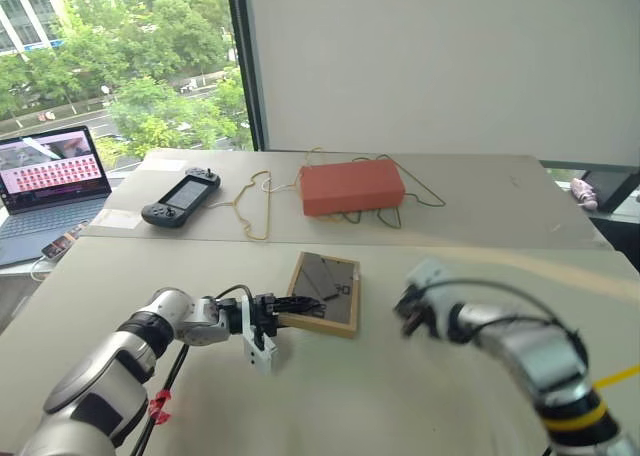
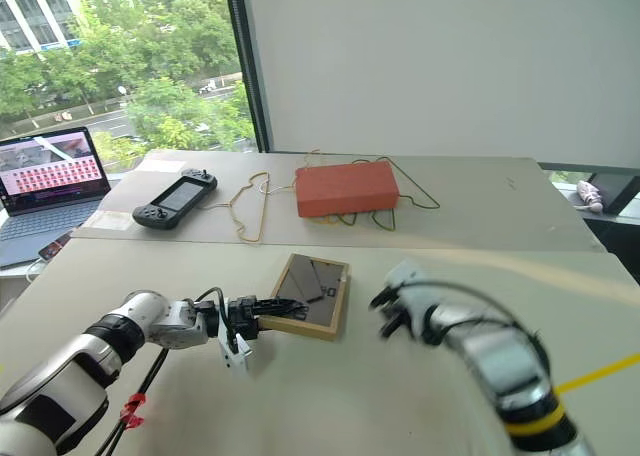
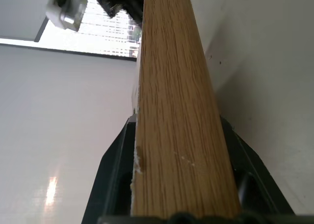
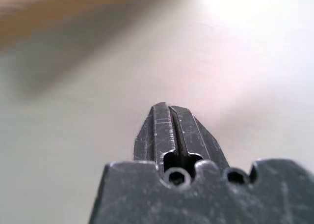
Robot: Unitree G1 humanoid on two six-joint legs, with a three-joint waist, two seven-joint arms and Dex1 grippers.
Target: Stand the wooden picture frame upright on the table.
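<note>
Left hand (image 1: 283, 313) clamps the near-left edge of the wooden picture frame (image 1: 327, 292), lying back-up mid-worktop (image 1: 330, 396); right hand (image 1: 408, 311), fingers together and empty, at its 3 o'clock.

Daylight pours in from the window (image 1: 120, 66) at the far left, leaving the table (image 1: 400, 396) evenly bright with only soft shadows. The right gripper (image 1: 412, 314), on the side away from the window, is smeared by motion blur. A pale glare patch sits on the white wall panel in the left wrist view, and the wooden picture frame (image 3: 176, 135) there is sharp.
</note>
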